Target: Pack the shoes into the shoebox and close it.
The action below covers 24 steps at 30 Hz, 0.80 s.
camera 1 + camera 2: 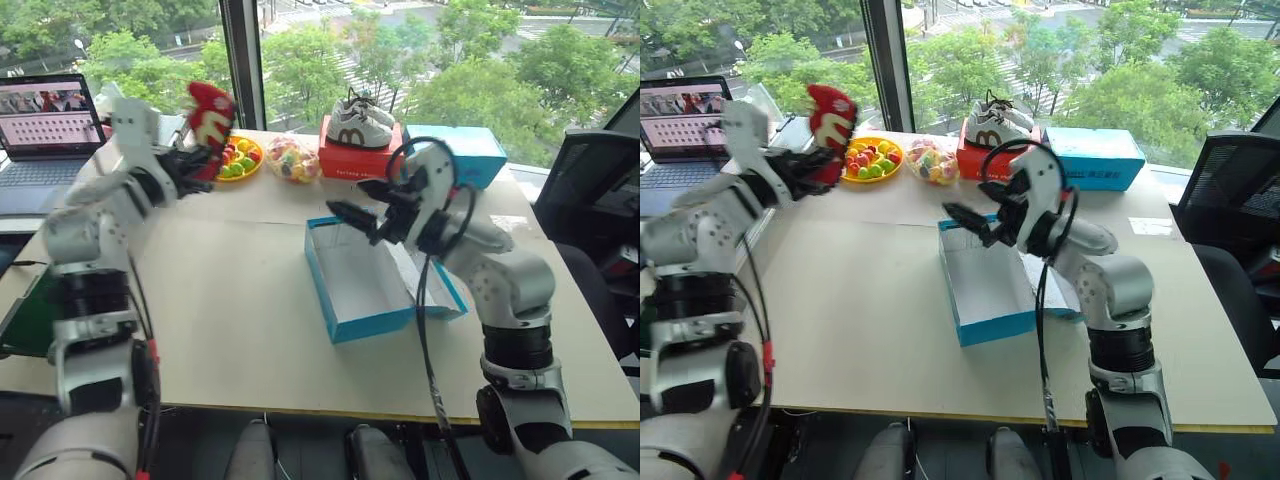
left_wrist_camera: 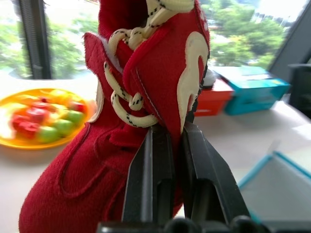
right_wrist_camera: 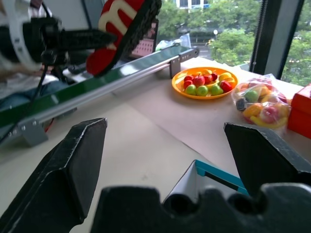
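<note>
Spread wide over the open shoebox (image 1: 355,285), right gripper (image 1: 345,215) holding nothing; well left of the box, left gripper (image 1: 196,160) clamped on a raised red shoe (image 1: 210,120)

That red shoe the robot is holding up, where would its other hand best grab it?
Probably the toe end of the shoe, from the box side. The left end effector is shut on the laced upper, so that part is taken, while the open right end effector hovers over the shoebox, facing it.
</note>
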Available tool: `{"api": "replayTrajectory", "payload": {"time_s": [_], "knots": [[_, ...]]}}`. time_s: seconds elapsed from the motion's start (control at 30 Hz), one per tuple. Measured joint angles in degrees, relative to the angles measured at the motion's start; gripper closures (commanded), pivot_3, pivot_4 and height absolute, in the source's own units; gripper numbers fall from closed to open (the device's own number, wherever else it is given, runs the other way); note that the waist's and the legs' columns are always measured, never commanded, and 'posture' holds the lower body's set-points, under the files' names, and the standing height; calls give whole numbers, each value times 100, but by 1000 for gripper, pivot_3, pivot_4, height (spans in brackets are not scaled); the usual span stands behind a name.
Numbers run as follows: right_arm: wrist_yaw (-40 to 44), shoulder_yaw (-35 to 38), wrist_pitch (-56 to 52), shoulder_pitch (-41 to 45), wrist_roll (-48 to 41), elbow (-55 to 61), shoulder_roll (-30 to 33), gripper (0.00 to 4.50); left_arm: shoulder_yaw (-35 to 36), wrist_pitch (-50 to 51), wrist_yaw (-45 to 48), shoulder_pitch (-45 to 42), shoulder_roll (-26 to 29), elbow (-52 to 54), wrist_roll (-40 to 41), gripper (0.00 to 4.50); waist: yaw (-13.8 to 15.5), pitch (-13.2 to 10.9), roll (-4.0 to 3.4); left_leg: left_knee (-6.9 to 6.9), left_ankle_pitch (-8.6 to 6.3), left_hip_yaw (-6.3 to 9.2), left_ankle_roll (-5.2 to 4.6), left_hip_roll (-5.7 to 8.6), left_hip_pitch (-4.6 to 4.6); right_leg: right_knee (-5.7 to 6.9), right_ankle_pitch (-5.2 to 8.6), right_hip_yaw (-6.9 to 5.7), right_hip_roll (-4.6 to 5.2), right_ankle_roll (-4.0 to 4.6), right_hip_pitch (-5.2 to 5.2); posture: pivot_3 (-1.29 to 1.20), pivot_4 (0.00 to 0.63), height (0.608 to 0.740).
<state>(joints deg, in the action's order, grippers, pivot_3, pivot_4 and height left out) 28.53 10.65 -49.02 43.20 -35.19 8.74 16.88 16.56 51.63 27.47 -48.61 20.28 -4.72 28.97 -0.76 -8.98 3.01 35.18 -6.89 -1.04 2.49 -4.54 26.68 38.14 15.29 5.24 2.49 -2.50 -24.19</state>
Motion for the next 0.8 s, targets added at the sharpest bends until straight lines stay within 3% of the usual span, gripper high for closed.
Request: {"api": "replayTrajectory", "payload": {"time_s": [0.1, 0.27, 0.8], "knots": [[-193, 289, -296, 10, -434, 52, -61, 0, 38, 510, -572, 219, -785, 712, 503, 4465, -70, 0, 0, -7, -1, 2, -1, 1, -7, -3, 0, 7, -2, 0, 1, 0, 150, 740], [-743, 523, -667, -421, -845, 159, -294, 0, 110, 863, -1207, 460, -1518, 1155, 984, 4465, -148, 0, -4, -13, 0, 5, -2, 8, -16, 0, 0, 14, -3, 0, 3, 0, 150, 740], [-1371, 580, -753, -477, -1462, 418, -339, 0, -320, 1017, -1825, 623, -2149, 1399, 1461, 4465, -151, 0, -5, -18, 1, 10, -3, 14, -24, -9, 0, 17, -2, -3, 13, 0, 150, 740]]}}
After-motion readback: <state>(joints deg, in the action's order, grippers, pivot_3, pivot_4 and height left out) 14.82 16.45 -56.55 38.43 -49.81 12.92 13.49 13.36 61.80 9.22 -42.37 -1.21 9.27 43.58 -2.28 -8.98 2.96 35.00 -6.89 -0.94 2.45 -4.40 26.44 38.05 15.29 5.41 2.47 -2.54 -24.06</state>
